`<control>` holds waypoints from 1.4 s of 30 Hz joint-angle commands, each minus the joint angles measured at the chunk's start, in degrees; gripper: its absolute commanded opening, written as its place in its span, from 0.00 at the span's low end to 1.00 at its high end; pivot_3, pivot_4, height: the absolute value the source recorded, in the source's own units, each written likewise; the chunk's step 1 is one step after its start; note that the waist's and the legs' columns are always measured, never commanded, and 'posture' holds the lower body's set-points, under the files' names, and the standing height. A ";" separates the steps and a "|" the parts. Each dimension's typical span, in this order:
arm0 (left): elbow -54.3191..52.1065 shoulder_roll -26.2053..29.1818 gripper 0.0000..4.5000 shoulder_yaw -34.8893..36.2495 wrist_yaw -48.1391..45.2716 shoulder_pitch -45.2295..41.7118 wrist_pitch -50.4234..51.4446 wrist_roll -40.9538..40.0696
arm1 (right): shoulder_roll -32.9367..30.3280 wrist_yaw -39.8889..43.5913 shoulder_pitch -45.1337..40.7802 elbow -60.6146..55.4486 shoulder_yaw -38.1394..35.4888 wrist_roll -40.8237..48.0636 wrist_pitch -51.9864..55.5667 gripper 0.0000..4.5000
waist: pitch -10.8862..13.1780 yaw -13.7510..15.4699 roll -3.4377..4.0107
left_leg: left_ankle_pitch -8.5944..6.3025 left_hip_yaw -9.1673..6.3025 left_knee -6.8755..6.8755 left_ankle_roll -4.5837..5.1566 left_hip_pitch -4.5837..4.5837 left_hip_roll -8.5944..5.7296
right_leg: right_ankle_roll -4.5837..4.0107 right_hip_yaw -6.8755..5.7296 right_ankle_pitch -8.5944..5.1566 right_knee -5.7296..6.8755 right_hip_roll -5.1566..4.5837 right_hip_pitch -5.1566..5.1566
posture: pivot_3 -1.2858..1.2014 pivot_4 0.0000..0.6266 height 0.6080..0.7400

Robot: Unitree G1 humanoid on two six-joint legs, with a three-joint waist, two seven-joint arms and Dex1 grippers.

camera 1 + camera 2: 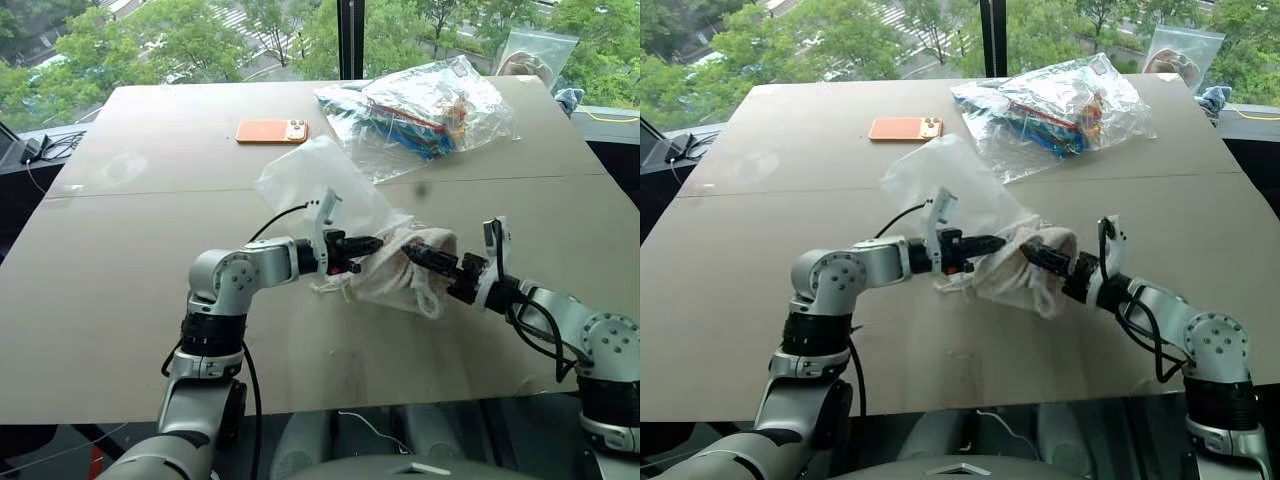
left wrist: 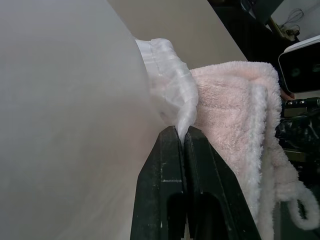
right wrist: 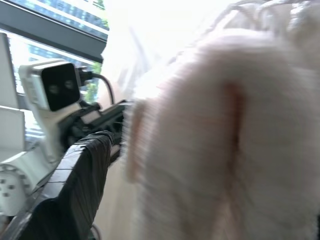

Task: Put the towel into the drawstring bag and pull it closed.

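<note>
1. both black fingers (image 2: 172, 185) of the left gripper (image 2: 182, 131) are pressed together, pinching the gathered hem of the thin, white, half-see-through drawstring bag (image 1: 320, 185) at its mouth.
2. from the head views, the left gripper reaches in from the left and holds the bag up off the wide beige table (image 1: 120, 290), so the pouch billows upward and back behind the wrist camera.
3. the small light pink terry towel (image 1: 405, 265) sits at the bag's mouth, bunched between the two grippers, partly wrapped by the bag's fabric and partly hanging below it.
4. in the left wrist view the towel (image 2: 235, 125) lies right beside the pinched hem, with its short loop (image 2: 302, 212) dangling at the lower edge.
5. the right gripper (image 1: 415, 253) comes in from the right with its tip against the towel; its fingers are parted wide.
6. in the right wrist view one black finger (image 3: 75, 190) shows beside the fuzzy towel (image 3: 225, 140), which sits very close to the lens.
7. white cords (image 1: 335, 287) hang in a small tangle under the left gripper.
8. farther back on the table lie an orange smartphone (image 1: 272, 131) and a clear plastic bag of colourful items (image 1: 430, 105), both well apart from the grippers.
</note>
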 commanded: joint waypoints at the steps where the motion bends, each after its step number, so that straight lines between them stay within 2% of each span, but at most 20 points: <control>1: -1.38 0.60 0.00 -1.08 -1.85 0.06 -2.15 1.10 | -2.45 -2.22 -0.85 -2.94 -0.07 4.18 -1.21 0.99 | 0.00 0.01 0.00 | 0.00 0.00 0.00 0.00 -0.01 0.00 | 0.00 0.00 0.00 0.00 0.00 0.00 | 0.52 0.24 1.00; 3: -1.27 -0.18 0.00 -1.02 -2.04 0.12 -2.33 1.12 | -3.42 -5.50 -1.66 -2.79 3.21 3.44 -0.62 0.99 | 0.00 -0.01 0.00 | -0.01 -0.01 0.00 0.01 -0.01 0.00 | 0.00 -0.02 0.00 0.00 0.01 0.00 | 0.52 0.24 1.00; 8: -1.28 -1.43 0.00 -0.96 -2.09 0.32 -2.40 1.29 | -1.94 -6.52 -3.38 0.12 9.54 -3.11 0.44 0.99 | 0.00 -0.06 0.00 | 0.00 -0.02 0.00 0.01 -0.02 0.02 | 0.00 -0.01 0.00 0.00 0.02 0.00 | 0.52 0.24 1.00; 12: -1.35 -1.37 0.00 -0.34 -2.16 0.37 -2.44 1.33 | 0.03 -5.83 -5.11 2.42 10.78 -9.11 -0.35 0.99 | 0.00 -0.10 -0.01 | 0.00 0.03 0.03 0.01 0.01 0.01 | 0.00 0.01 0.00 0.00 0.02 0.01 | 0.52 0.24 1.00; 16: 0.74 -2.82 0.00 5.93 -0.42 -0.89 -0.52 -2.33 | 0.29 -2.27 -4.29 0.26 9.26 -15.13 -2.09 0.72 | 0.00 -0.01 -0.02 | 0.00 -0.01 0.02 0.01 0.03 0.01 | 0.00 -0.03 0.00 0.01 0.02 0.02 | 0.52 0.24 1.00; 18: 3.55 -3.79 0.00 11.86 1.23 -2.65 2.82 -6.41 | 0.09 0.63 -2.48 -2.09 7.35 -12.30 -1.60 0.53 | 0.00 0.04 -0.02 | 0.00 -0.02 0.03 0.01 0.01 0.01 | 0.01 -0.05 0.00 0.00 0.02 0.02 | 0.52 0.24 1.00; 19: 4.63 -3.98 0.00 13.86 1.79 -3.34 4.33 -7.86 | -0.08 2.06 -1.80 -3.17 6.68 -11.39 -1.43 0.48 | 0.01 0.11 -0.04 | 0.00 -0.03 0.03 0.01 0.00 0.01 | 0.01 -0.06 0.00 0.00 0.02 0.01 | 0.52 0.24 1.00; 22: 6.53 -3.45 0.00 16.50 2.23 -4.61 8.22 -10.31 | -0.07 7.63 -0.54 -6.06 4.89 -8.35 -1.52 0.17 | 0.02 0.00 -0.04 | -0.01 -0.13 0.08 0.01 -0.12 0.01 | 0.01 -0.15 0.00 -0.01 0.02 -0.03 | 0.52 0.24 1.00; 24: 7.46 -3.64 0.00 17.98 2.85 -5.15 10.55 -11.84 | 0.13 10.61 -0.58 -6.71 4.94 -7.21 -1.21 0.00 | 0.02 -0.06 -0.04 | -0.01 -0.11 0.08 0.01 -0.12 -0.01 | 0.01 -0.13 0.00 -0.01 0.02 -0.02 | 0.52 0.24 1.00; 32: 6.72 -2.28 0.00 16.73 2.28 -5.35 11.36 -11.72 | 1.03 14.53 -2.98 -3.40 5.62 -6.94 -0.54 0.00 | 0.02 -0.03 -0.05 | 0.00 -0.13 0.07 0.00 -0.08 -0.01 | 0.01 -0.13 0.00 0.00 0.02 -0.03 | 0.52 0.24 1.00; 35: 5.79 -1.91 0.00 16.68 1.58 -5.18 11.94 -12.59 | 0.19 14.65 -4.24 0.30 8.16 -11.37 2.00 0.00 | 0.02 0.01 -0.05 | 0.01 -0.13 0.07 -0.01 -0.09 -0.01 | 0.01 -0.13 0.00 -0.01 0.01 -0.02 | 0.52 0.24 1.00; 42: -0.24 2.30 0.00 11.67 -3.00 -1.43 12.47 -12.68 | 0.27 18.47 -7.98 6.05 9.27 -18.16 4.23 0.00 | 0.03 -0.12 -0.04 | 0.01 -0.08 0.06 -0.01 -0.06 -0.01 | 0.00 -0.08 0.00 0.00 0.00 -0.04 | 0.52 0.24 1.00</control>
